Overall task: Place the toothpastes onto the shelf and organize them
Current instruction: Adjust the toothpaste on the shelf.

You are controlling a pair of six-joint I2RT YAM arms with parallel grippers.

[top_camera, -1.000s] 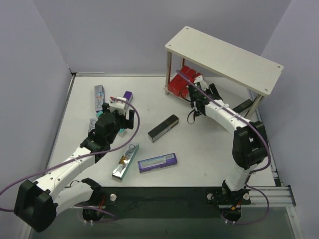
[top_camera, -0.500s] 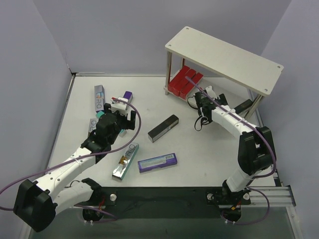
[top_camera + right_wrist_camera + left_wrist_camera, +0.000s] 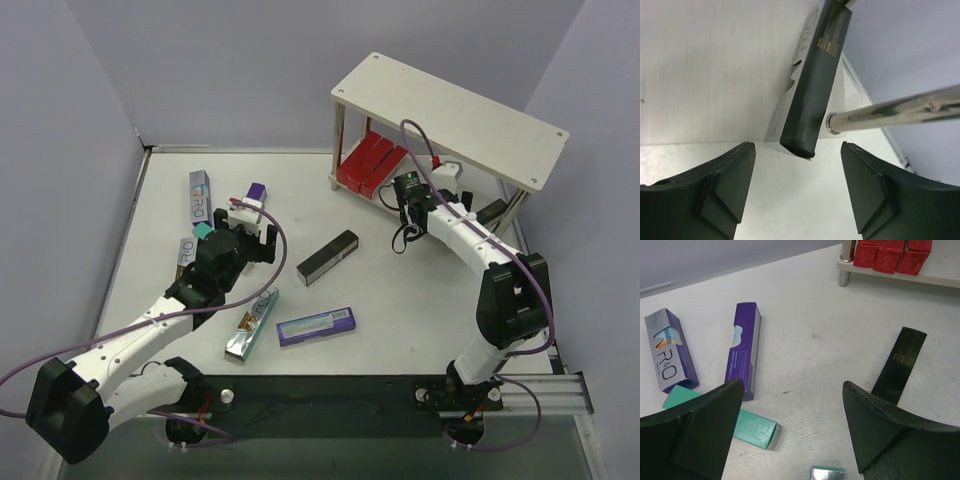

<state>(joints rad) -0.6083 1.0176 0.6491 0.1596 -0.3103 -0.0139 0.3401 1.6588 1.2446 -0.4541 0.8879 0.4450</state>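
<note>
The shelf (image 3: 450, 112) stands at the back right, with three red toothpastes (image 3: 372, 162) side by side on its lower board (image 3: 710, 65). A black carton (image 3: 819, 85) lies on that board beside a metal leg (image 3: 900, 107). My right gripper (image 3: 796, 150) hangs open and empty just in front of it, seen from above at the shelf's front edge (image 3: 422, 187). My left gripper (image 3: 792, 430) is open over bare table (image 3: 255, 238). Around it lie a purple carton (image 3: 744, 350), a silver-purple carton (image 3: 667, 352), a teal carton (image 3: 740, 424) and a black carton (image 3: 900, 365).
More cartons lie near the front of the table: a silver and teal one (image 3: 252, 323) and a purple one (image 3: 315, 326). The table's black front rail (image 3: 330, 395) carries both arm bases. Grey walls close in the left and back.
My right gripper has drawn back out from under the shelf, leaving a red carton on the lower board, and its jaws have widened. The left gripper has shifted slightly toward the right.
</note>
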